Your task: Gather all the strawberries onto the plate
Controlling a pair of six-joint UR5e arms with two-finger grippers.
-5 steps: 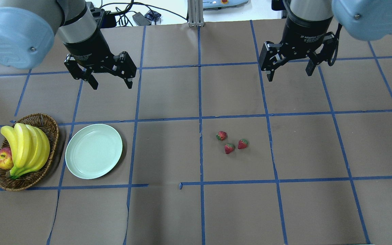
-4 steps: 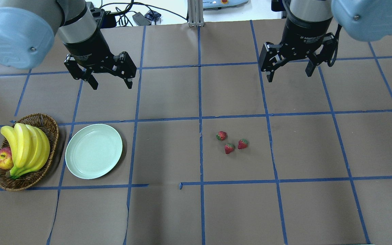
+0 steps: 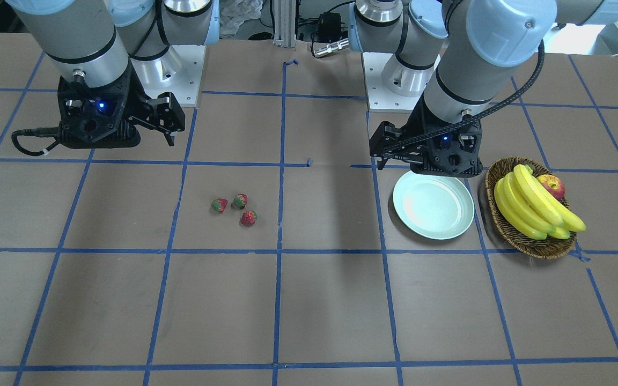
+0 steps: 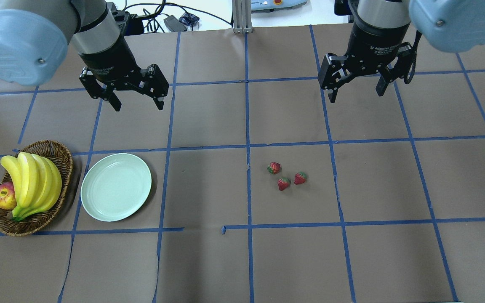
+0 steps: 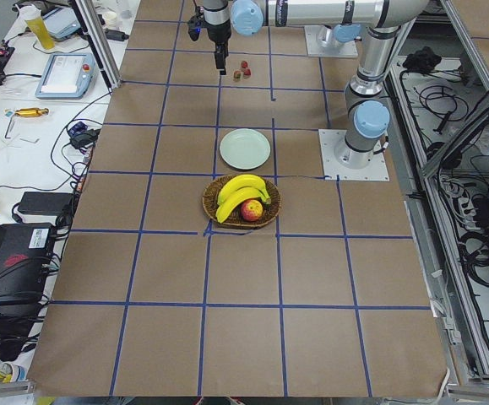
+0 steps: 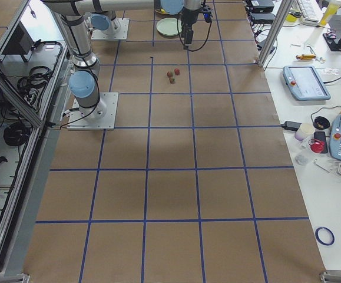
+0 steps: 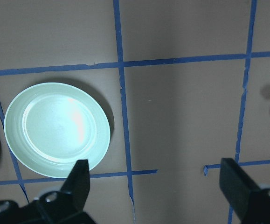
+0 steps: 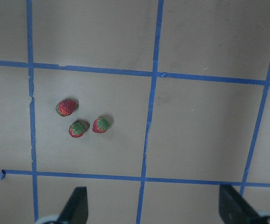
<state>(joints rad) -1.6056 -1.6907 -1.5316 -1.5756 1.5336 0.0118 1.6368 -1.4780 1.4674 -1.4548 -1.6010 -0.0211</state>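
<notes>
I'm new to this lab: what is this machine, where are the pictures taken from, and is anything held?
Two robot arms stand at a brown table taped in blue squares. One camera looks down from behind them, one faces them, two watch from the table's ends, one rides each wrist. The left gripper and right gripper are open, holding nothing. Three strawberries lie together on the table; the green plate is bare. Beside it, a basket holds bananas and an apple.

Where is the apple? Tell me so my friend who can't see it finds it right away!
Look at the brown woven wicker basket beside the pale green round plate, on the overhead view's left. Inside it, the small round red-and-yellow apple sits against the bunch of long yellow bananas. It is the only round, reddish fruit in there.
</notes>
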